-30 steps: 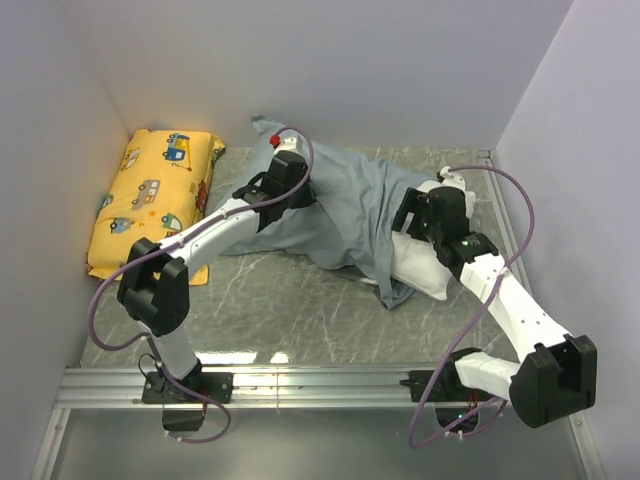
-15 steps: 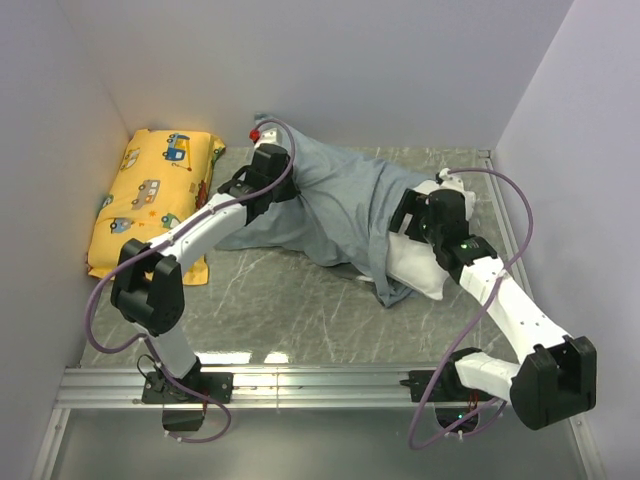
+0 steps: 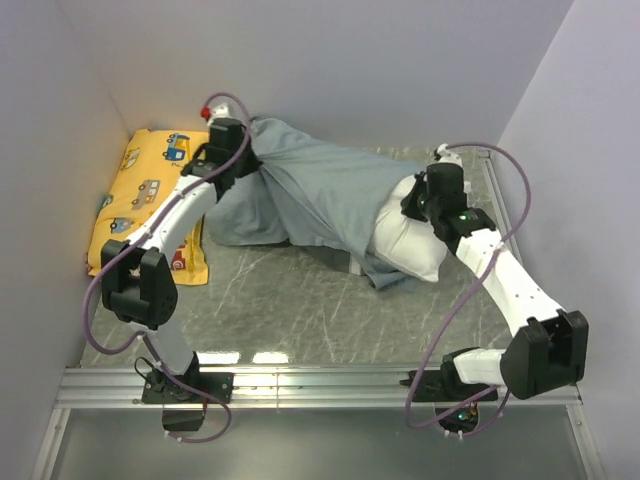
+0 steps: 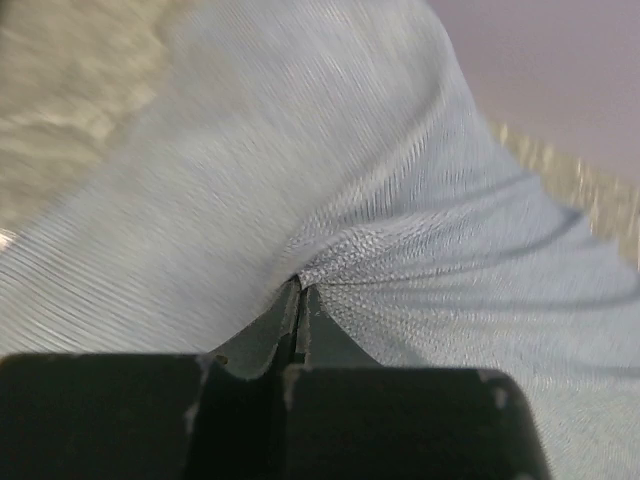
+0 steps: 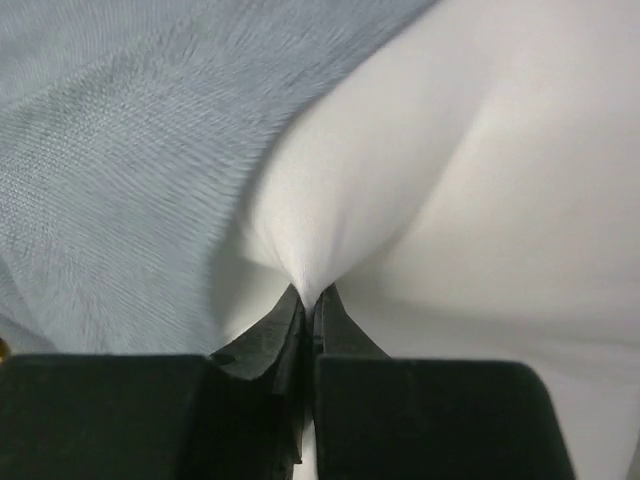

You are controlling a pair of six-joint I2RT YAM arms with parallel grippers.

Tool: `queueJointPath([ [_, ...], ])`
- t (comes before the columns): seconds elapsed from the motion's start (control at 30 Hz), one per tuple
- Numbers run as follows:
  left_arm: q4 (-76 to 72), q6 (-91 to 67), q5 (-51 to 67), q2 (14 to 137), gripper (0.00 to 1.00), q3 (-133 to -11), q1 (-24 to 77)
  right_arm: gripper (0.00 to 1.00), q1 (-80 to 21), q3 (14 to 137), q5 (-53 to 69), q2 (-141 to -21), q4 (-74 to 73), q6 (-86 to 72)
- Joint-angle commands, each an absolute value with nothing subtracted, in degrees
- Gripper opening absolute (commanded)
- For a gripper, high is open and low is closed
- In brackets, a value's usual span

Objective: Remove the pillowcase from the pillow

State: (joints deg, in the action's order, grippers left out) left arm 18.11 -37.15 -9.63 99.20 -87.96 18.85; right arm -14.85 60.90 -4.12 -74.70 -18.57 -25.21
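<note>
The grey-blue pillowcase (image 3: 310, 200) is stretched across the back of the table, bunched toward the left. My left gripper (image 3: 240, 160) is shut on a pinch of its fabric at the upper left; in the left wrist view the pillowcase (image 4: 400, 230) puckers at my closed left gripper (image 4: 300, 285). The white pillow (image 3: 410, 245) sticks out of the cover's right end. My right gripper (image 3: 418, 205) is shut on the pillow's white cloth; in the right wrist view the pillow (image 5: 480, 180) gathers into the tips of my right gripper (image 5: 312, 295), with pillowcase (image 5: 110, 150) to the left.
A yellow cushion (image 3: 150, 200) printed with cartoon vehicles lies against the left wall, under my left forearm. White walls close in the back and both sides. The marbled tabletop (image 3: 290, 300) runs to a metal rail (image 3: 320, 385) at the near edge.
My left gripper has pulled the pillowcase up and to the left, baring more of the white pillow. My right gripper has closed on the pillow's exposed end.
</note>
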Motion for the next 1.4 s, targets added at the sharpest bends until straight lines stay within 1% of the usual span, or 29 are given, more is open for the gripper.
queueJointPath([
  [0.0, 18.0, -36.6, -11.4, 99.2, 0.00, -91.3, 11.0, 0.00, -12.8, 67.3, -11.1, -69.8, -25.3, -23.9],
  [0.1, 17.7, -37.2, -11.1, 98.7, 0.00, -91.1, 5.6, 0.00, -8.9, 69.5, -10.6, -64.7, -27.2, -23.8],
  [0.27, 17.2, -39.4, -11.2, 97.3, 0.00, -89.6, -2.0, 0.00, -2.5, 71.1, -11.0, -60.1, -29.4, -23.6],
  [0.33, 15.6, -40.0, -8.0, 96.7, 0.00, -88.0, -2.8, 0.00, -2.3, 70.1, -11.2, -59.4, -28.7, -23.6],
  [0.37, 14.8, -39.7, -6.0, 96.8, 0.00, -87.2, -2.4, 0.00, -2.4, 69.5, -9.3, -59.6, -28.5, -24.1],
  [0.43, 13.5, -40.2, -4.0, 96.6, 0.00, -84.6, -0.8, 0.00, -2.7, 67.0, -7.4, -60.4, -27.7, -24.9],
  [0.47, 13.0, -40.2, -3.9, 96.6, 0.00, -83.5, 1.6, 0.00, -3.8, 65.8, -7.1, -60.4, -26.4, -24.9],
  [0.5, 12.8, -40.4, -4.1, 96.3, 0.00, -81.4, 2.8, 0.02, -4.1, 64.0, -7.4, -60.6, -26.1, -25.0],
  [0.53, 12.5, -40.9, -4.0, 96.2, 0.00, -80.2, 3.9, 0.11, -4.7, 63.4, -7.7, -60.8, -25.9, -24.9],
  [0.63, 9.3, -42.8, -1.8, 94.9, 0.00, -74.5, 6.1, 0.29, -6.7, 61.9, -9.3, -61.0, -25.8, -24.1],
  [0.67, 7.9, -43.2, 0.7, 94.5, 0.00, -73.3, 6.4, 0.40, -7.1, 61.6, -9.4, -60.8, -25.8, -23.7],
  [0.7, 7.8, -43.3, 1.1, 93.3, 0.03, -71.6, 6.6, 0.45, -8.3, 61.1, -10.4, -60.2, -25.8, -23.5],
  [0.73, 7.8, -43.4, 1.5, 92.4, 0.11, -70.8, 6.8, 0.53, -8.9, 61.0, -11.4, -59.9, -26.1, -22.9],
  [0.77, 7.6, -43.9, 1.9, 91.2, 0.30, -69.6, 7.4, 0.57, -9.7, 60.9, -12.2, -59.9, -26.6, -22.7],
  [0.8, 6.6, -43.9, 2.1, 89.9, 0.41, -67.2, 7.6, 0.60, -10.6, 61.1, -13.1, -59.5, -26.9, -22.4],
  [0.83, 6.4, -44.0, 1.9, 87.2, 0.50, -66.2, 8.0, 0.63, -12.5, 61.3, -15.5, -59.3, -27.4, -22.2],
  [0.87, 6.6, -43.8, 1.7, 85.9, 0.61, -65.3, 8.4, 0.67, -13.4, 61.3, -16.3, -59.2, -27.8, -21.9],
  [0.9, 7.5, -43.5, 0.8, 84.7, 0.65, -64.2, 8.5, 0.69, -14.2, 61.6, -17.0, -59.0, -27.8, -21.6],
  [0.93, 8.3, -43.3, 0.4, 82.3, 0.67, -63.6, 8.6, 0.74, -16.6, 61.7, -19.0, -58.8, -27.9, -21.2],
  [0.97, 8.9, -42.8, 0.2, 81.1, 0.71, -63.2, 8.6, 0.76, -17.5, 61.9, -20.4, -58.7, -28.3, -21.0],
  [1.07, 11.2, -41.8, -1.5, 76.6, 0.74, -61.3, 8.6, 0.80, -21.2, 62.7, -23.2, -58.9, -28.7, -19.7],
  [1.2, 12.9, -41.2, -0.5, 70.7, 0.75, -57.7, 9.7, 0.84, -26.0, 63.1, -24.5, -59.0, -28.6, -17.9],
  [1.23, 13.4, -41.1, -0.5, 70.0, 0.75, -57.1, 10.3, 0.87, -27.0, 63.2, -24.5, -59.2, -28.8, -17.5],
  [1.37, 17.0, -40.3, -1.2, 66.6, 0.75, -55.9, 16.9, 0.90, -31.5, 62.5, -25.6, -61.8, -32.9, -18.0],
])
